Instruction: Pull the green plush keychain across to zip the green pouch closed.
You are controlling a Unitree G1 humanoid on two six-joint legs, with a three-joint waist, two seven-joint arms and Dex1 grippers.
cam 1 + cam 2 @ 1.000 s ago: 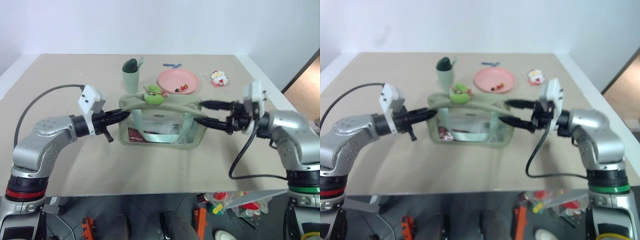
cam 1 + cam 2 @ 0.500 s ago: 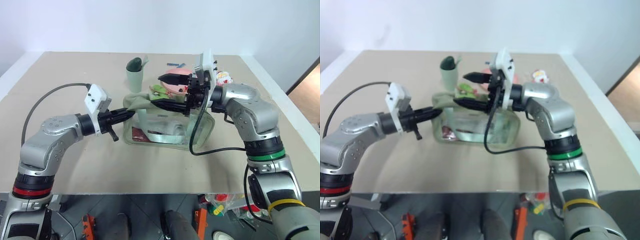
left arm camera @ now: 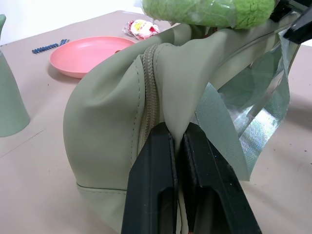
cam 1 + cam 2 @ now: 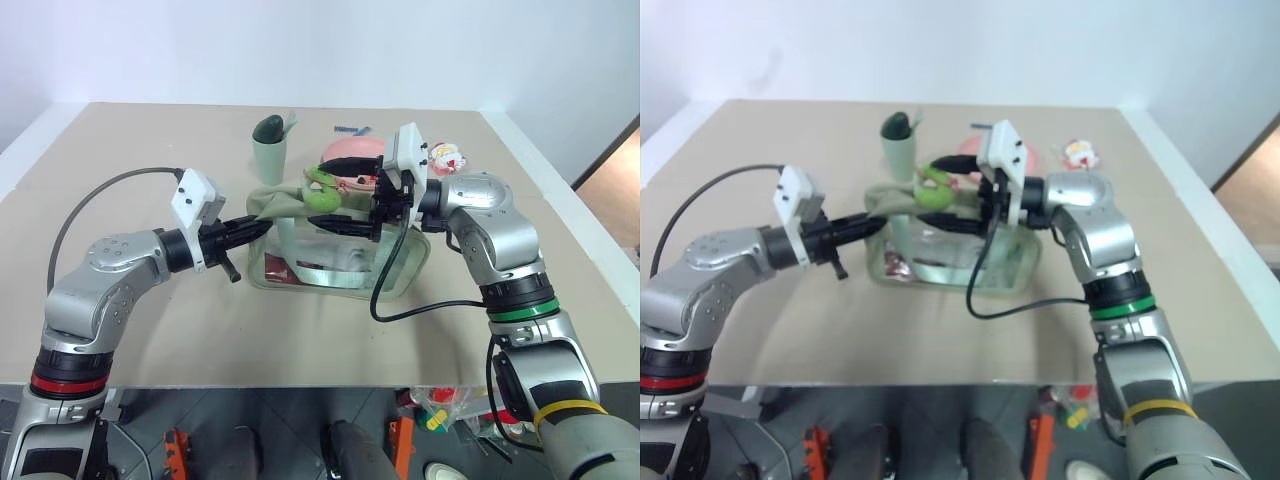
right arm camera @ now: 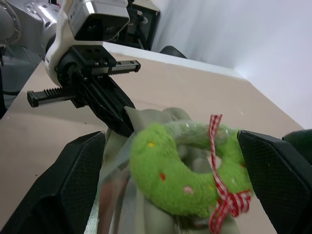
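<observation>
cup (image 4: pixel 268 146), plate (image 4: pixel 352 152), toy (image 4: pixel 447 158) behind pouch (image 4: pixel 330 255)

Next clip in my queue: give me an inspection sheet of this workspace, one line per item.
Surface: beige tabletop, white-edged.
Job's things: sage-green zip pouch with clear plastic sides mid-table; lime-green fuzzy plush keychain with red checked ribbon on top of it.
Clutter: pale green cup, pink plate, small red-and-white toy figure, small blue item behind the pouch.
Grippers: left gripper shut on the pouch's fabric end; right gripper open, fingers either side of the keychain.
Cables: grey cable on left arm, black cable on right arm.
Surroundings: white wall; coloured items on floor.
</observation>
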